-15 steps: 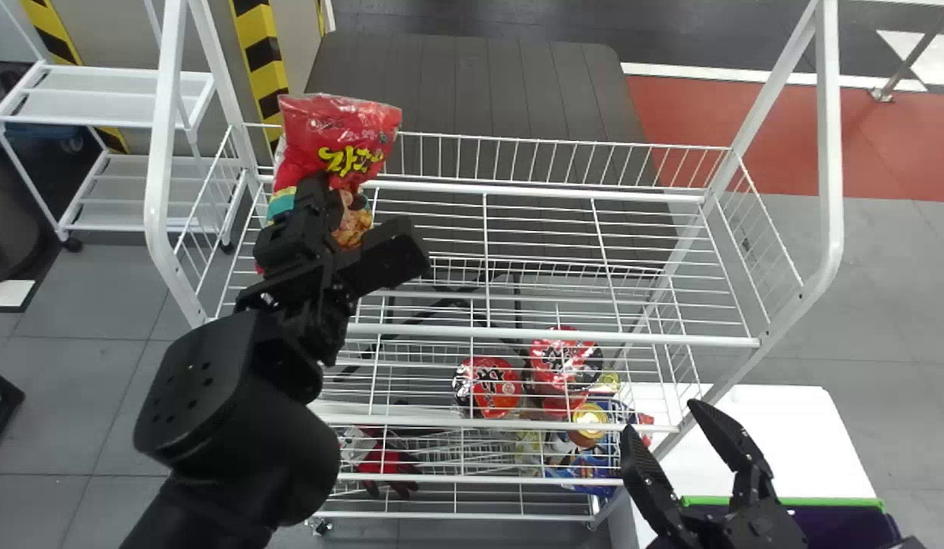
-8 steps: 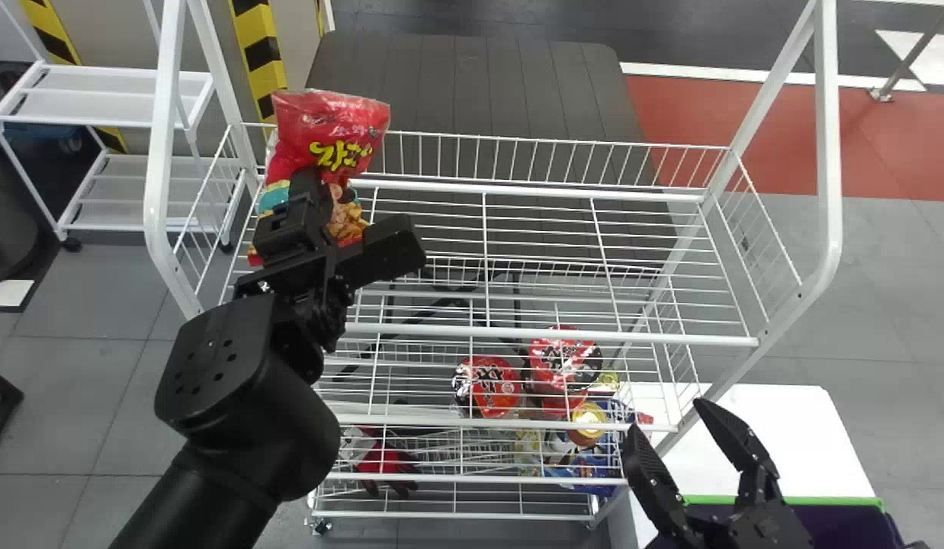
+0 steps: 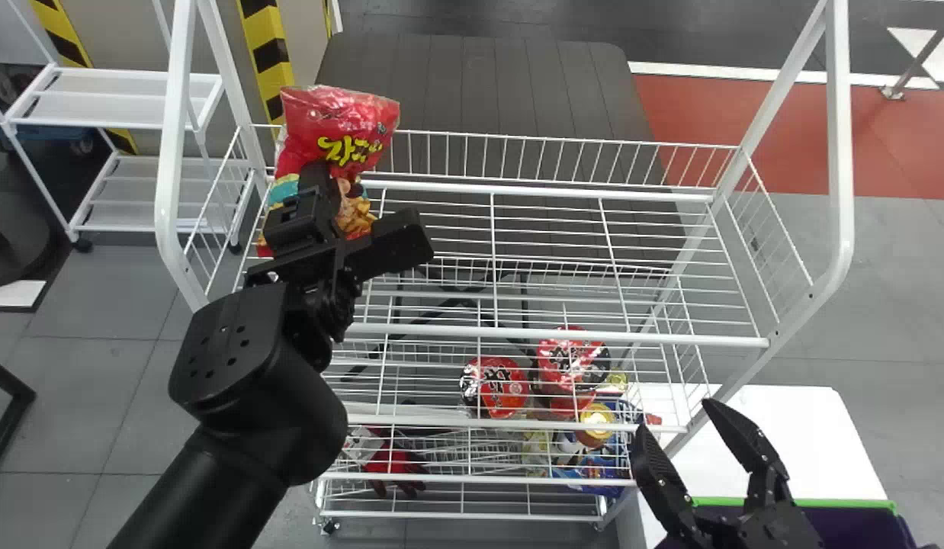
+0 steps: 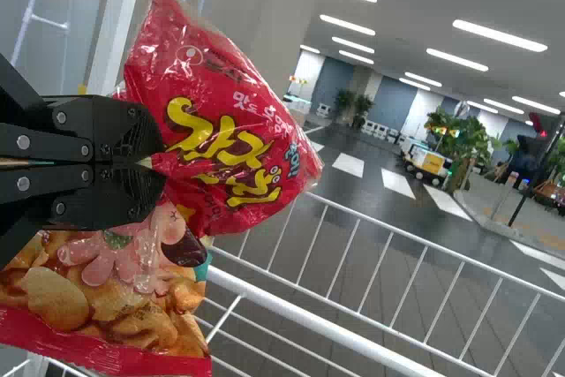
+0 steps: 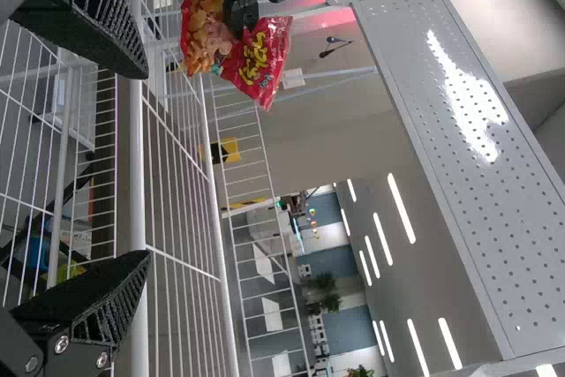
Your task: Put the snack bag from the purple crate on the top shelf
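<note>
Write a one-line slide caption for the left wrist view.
Left claw grips the red snack bag by the white wire shelf, white floor stripes beyond.

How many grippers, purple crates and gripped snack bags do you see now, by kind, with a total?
Grippers: 2, the left gripper and the right gripper
Purple crate: 1, at the head view's lower right
Snack bag, in the left gripper: 1
Total: 4

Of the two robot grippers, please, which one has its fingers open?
The right gripper, at the head view's lower right: its fingers stand apart, with nothing between them. The left gripper is closed on the snack bag.
</note>
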